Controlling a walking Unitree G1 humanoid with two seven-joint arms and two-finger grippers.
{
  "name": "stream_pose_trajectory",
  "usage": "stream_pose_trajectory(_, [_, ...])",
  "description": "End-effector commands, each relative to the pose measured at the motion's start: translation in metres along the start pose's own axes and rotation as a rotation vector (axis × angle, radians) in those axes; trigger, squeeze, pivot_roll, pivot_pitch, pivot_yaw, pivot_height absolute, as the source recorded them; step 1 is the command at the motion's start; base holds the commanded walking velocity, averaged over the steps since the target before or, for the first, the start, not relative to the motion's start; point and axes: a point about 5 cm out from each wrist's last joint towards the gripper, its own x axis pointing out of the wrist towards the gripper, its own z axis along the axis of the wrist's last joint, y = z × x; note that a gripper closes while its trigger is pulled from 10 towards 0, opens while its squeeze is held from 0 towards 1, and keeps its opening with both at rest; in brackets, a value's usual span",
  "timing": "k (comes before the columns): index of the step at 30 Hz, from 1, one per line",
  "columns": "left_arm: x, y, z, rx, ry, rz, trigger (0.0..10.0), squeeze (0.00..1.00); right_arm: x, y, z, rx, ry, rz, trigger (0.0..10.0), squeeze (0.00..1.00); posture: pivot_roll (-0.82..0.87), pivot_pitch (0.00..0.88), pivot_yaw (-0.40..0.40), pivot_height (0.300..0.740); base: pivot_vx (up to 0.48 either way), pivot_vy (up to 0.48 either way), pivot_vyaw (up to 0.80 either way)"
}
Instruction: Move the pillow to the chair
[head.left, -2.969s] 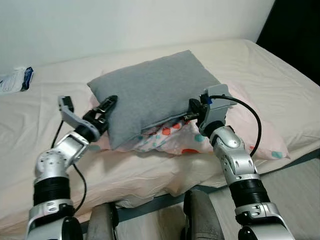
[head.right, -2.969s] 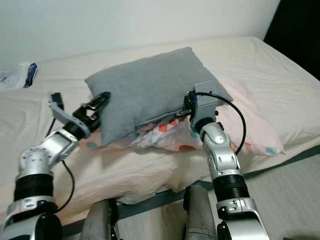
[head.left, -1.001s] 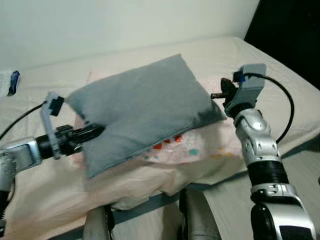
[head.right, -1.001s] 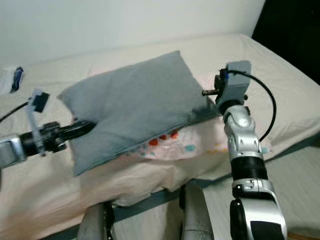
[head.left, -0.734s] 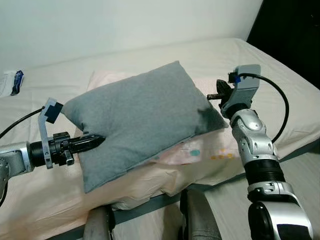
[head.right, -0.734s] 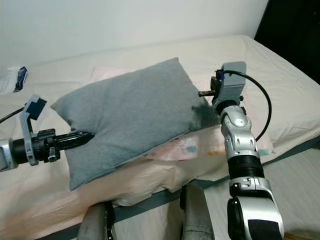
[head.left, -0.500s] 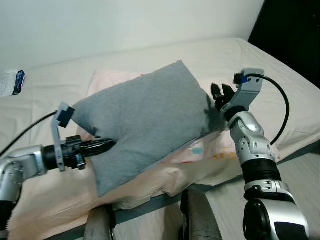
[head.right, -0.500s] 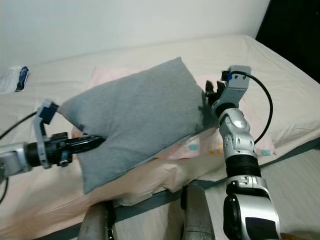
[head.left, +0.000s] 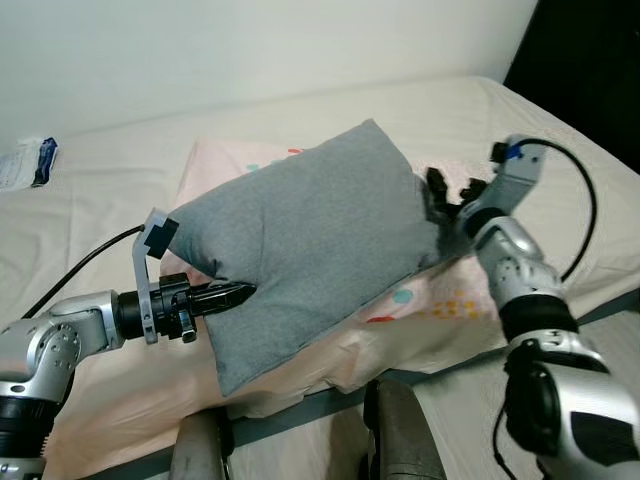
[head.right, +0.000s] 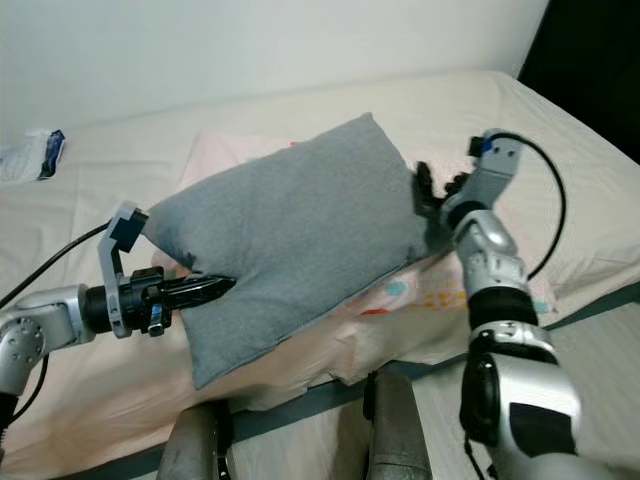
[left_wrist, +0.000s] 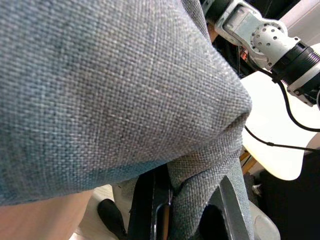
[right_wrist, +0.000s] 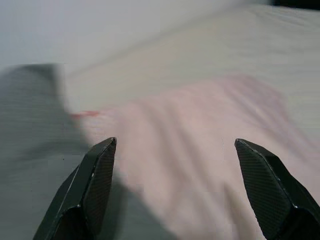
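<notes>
Head views
Grey pillow (head.left: 310, 235): lifted at a tilt over the bed (head.left: 110, 190), its near-left corner hanging low, its far corner highest; part of it lies over a pink patterned pillow (head.left: 440, 300) beneath.
Left gripper (head.left: 232, 296): at the pillow's near-left edge, fingers pressed together on the grey cloth, arm reaching in from the robot's left.
Right gripper (head.left: 447, 190): at the pillow's right edge, just beside the cloth; fingers spread, and whether they touch the pillow cannot be told.
Pink patterned pillow: flat on the bed, with coloured dots showing under the grey pillow's right and near edges.
Packet (head.left: 25, 160): white and blue, on the bed far to the left, well apart from the pillows.
Bed: cream sheet, set against a pale wall (head.left: 250, 50).
Dark opening (head.left: 585, 70): at the far right, beyond the bed's corner.

Left wrist view
Grey pillow (left_wrist: 100, 90): coarse grey weave close to the lens, a fold of it caught between the two black fingers (left_wrist: 150, 210), which are clamped on it.
Right arm (left_wrist: 260, 37): silver, with a black cable, beyond the pillow's edge.

Right wrist view
Right gripper (right_wrist: 175, 185): both black fingers (right_wrist: 95, 180) wide apart, holding nothing between them.
Grey pillow (right_wrist: 35, 125): blurred, beside one finger.
Pink patterned pillow (right_wrist: 190, 135): blurred, lying past the fingertips, the cream bed behind.
</notes>
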Motion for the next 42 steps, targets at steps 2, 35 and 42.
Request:
stream_pose_trajectory(2, [0.004,-0.003,-0.002,0.013,0.006,-0.024,0.0,0.0,-0.002,-0.015,-0.008,0.044,0.041,-0.116,10.0,1.0,0.0,0.123,-0.022,0.572,0.0,0.0,0.0])
stream_pose_trajectory(35, [0.007,-0.002,-0.003,0.057,0.04,-0.002,0.0,0.0,-0.05,0.096,-0.088,-0.075,0.563,0.848,10.0,0.0,0.01,0.117,-0.02,0.572,0.0,0.0,0.0])
stream_pose_trajectory(42, [0.005,-0.002,-0.001,0.061,0.034,0.0,0.0,0.0,-0.059,0.113,-0.072,-0.087,0.498,0.969,10.0,0.0,0.01,0.11,-0.021,0.572,0.0,0.0,0.0])
